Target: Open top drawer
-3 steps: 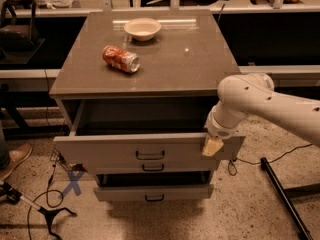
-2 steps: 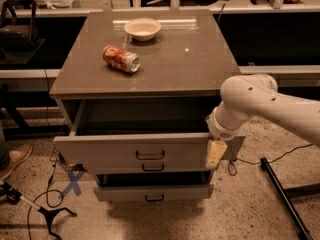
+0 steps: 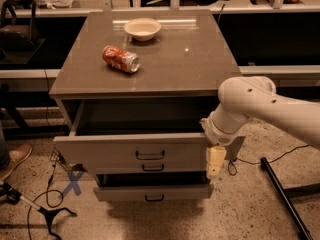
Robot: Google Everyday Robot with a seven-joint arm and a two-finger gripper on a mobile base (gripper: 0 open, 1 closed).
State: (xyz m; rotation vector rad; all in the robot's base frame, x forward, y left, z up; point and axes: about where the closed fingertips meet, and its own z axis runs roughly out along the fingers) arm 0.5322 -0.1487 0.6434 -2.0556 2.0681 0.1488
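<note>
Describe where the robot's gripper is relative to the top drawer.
In the camera view, the gripper hangs at the right end of the top drawer's pulled-out front, pointing down, below the right front corner of the cabinet top.

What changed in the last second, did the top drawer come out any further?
The tool has moved slightly at about the same height beside the right end of the top drawer front; whether it touches the front is unclear. The top drawer stays pulled out about as far as before. The can and bowl on the cabinet top have not moved.
</note>
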